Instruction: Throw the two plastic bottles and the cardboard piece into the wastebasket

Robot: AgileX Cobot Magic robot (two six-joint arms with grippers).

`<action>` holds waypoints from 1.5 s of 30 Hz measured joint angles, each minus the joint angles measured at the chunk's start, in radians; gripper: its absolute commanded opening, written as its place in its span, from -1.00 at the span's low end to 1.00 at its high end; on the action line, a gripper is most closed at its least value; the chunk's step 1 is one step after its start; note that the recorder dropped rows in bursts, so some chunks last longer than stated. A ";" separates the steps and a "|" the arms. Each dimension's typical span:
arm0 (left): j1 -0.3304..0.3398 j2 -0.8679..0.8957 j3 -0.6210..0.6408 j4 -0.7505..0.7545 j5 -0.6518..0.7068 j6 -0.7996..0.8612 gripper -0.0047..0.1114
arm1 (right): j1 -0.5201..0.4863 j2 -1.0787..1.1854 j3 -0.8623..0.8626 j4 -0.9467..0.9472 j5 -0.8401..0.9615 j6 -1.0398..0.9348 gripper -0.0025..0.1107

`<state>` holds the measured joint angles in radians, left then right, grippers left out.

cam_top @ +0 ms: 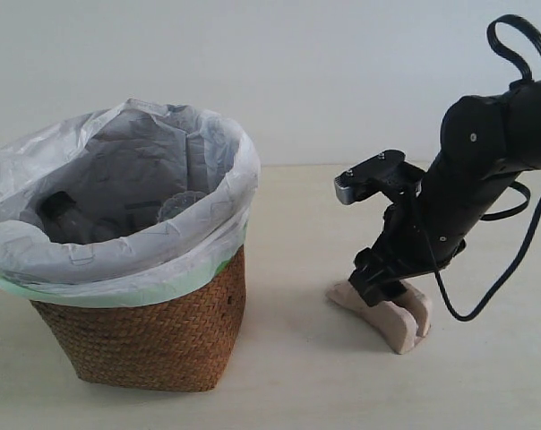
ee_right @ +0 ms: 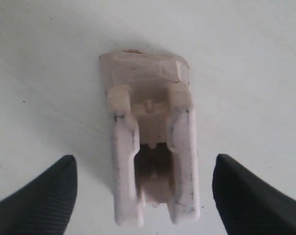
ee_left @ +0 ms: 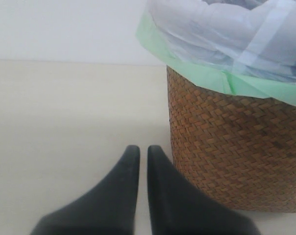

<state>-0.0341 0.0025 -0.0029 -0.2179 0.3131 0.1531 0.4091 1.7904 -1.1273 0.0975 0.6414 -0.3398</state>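
The wicker wastebasket [cam_top: 154, 345] stands at the left, lined with a white bag with a green edge. Inside it lie both clear bottles: one with a black cap [cam_top: 55, 208], another clear one [cam_top: 181, 204] beside it; their labels are hidden. The tan cardboard piece [cam_top: 389, 313] lies on the table at the right. My right gripper [cam_top: 378, 288] hangs directly over it, open, its fingers [ee_right: 45, 196] standing wide on either side of the cardboard piece [ee_right: 150, 147] without touching. My left gripper [ee_left: 143, 152] is shut and empty, well above the table by the wastebasket [ee_left: 236, 147].
A pale table [cam_top: 297, 376] carries everything, with a plain white wall behind. The right arm's black cable [cam_top: 485, 296] loops down beside the cardboard piece.
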 measured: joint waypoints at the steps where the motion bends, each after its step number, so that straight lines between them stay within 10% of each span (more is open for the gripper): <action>1: 0.000 0.000 0.000 0.000 0.000 0.000 -0.82 | 0.000 0.000 0.000 -0.004 -0.007 0.000 0.26; 15: 0.000 0.000 0.000 0.000 0.000 0.000 -0.82 | 0.000 0.092 0.000 -0.011 -0.073 0.000 0.25; 17: 0.000 0.000 0.000 0.000 0.000 0.000 -0.82 | 0.000 0.106 0.000 -0.011 -0.080 0.000 -0.03; 20: 0.000 0.000 0.000 0.000 0.000 0.000 -0.82 | 0.000 0.119 0.000 -0.014 -0.085 0.000 -0.95; 45: 0.000 0.000 0.000 0.000 0.000 0.000 -0.82 | 0.000 -0.340 0.302 0.047 -0.140 0.240 -0.96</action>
<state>-0.0341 0.0025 -0.0029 -0.2179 0.3131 0.1531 0.4091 1.4507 -0.8256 0.1442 0.5017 -0.0995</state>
